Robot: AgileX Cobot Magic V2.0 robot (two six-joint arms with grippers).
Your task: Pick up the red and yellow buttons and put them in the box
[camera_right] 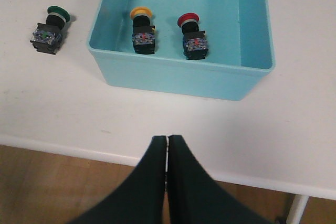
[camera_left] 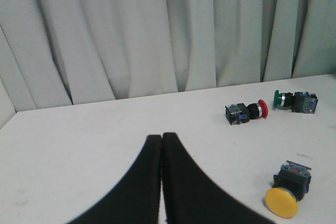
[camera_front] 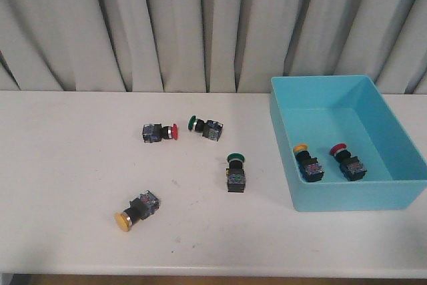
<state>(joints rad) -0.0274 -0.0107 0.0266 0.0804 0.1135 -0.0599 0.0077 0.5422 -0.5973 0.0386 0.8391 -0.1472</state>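
Observation:
The turquoise box (camera_front: 400, 195) stands at the right of the table and holds a yellow button (camera_front: 307, 163) and a red button (camera_front: 347, 161); both also show in the right wrist view, yellow button (camera_right: 142, 30) and red button (camera_right: 192, 35) inside the box (camera_right: 178, 82). On the table lie a red button (camera_front: 161, 132) and a yellow button (camera_front: 135, 210); the left wrist view shows that red button (camera_left: 247, 112) and yellow button (camera_left: 286, 190). My left gripper (camera_left: 161, 138) is shut and empty, short of both. My right gripper (camera_right: 167, 139) is shut and empty, over the table's front edge near the box.
Two green-capped buttons lie on the table, one at the middle back (camera_front: 204, 126) and one left of the box (camera_front: 235, 172). A grey curtain (camera_front: 200, 25) hangs behind the table. The table's front edge (camera_right: 79, 150) and wooden floor lie below my right gripper.

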